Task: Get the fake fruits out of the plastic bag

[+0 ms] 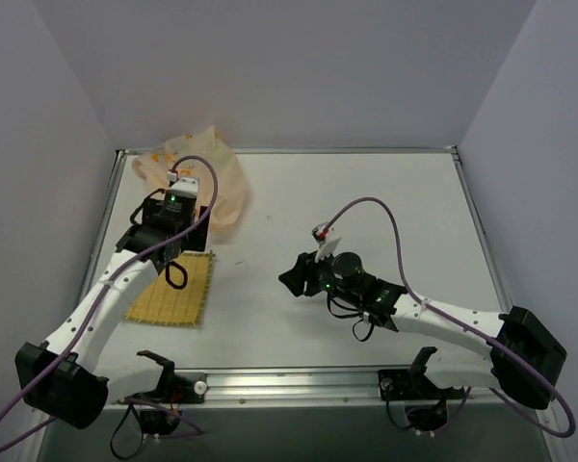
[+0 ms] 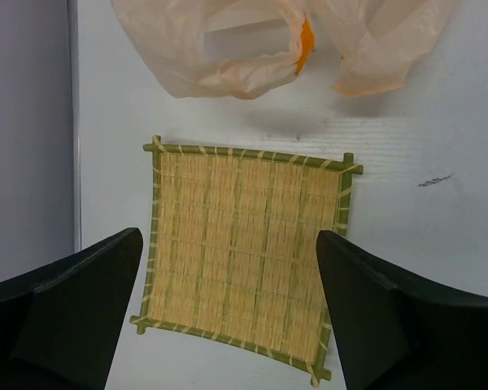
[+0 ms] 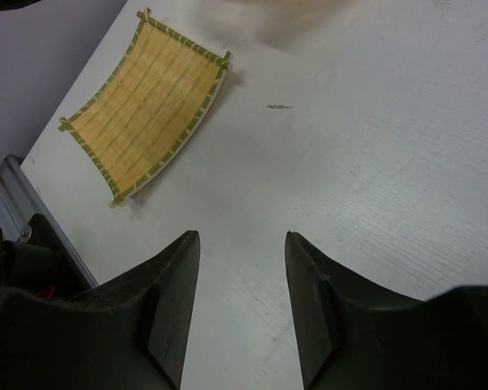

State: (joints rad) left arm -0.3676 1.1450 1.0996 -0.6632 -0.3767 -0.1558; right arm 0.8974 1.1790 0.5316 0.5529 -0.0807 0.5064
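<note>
The peach plastic bag (image 1: 207, 178) lies crumpled at the back left of the table. It fills the top of the left wrist view (image 2: 252, 49), where a yellow-orange banana print shows on it. No fake fruit is visible in any view. My left gripper (image 1: 169, 243) hangs open and empty above the yellow woven mat (image 1: 173, 289), just in front of the bag. In its wrist view the gripper (image 2: 229, 244) frames the mat (image 2: 244, 244) between its jaws. My right gripper (image 1: 294, 279) is open and empty over bare table at the middle, also seen in its wrist view (image 3: 242, 240).
The mat also shows in the right wrist view (image 3: 142, 106), far left of that gripper. A small dark mark (image 2: 435, 180) is on the table right of the mat. A metal rail (image 1: 299, 380) runs along the near edge. Walls enclose the table.
</note>
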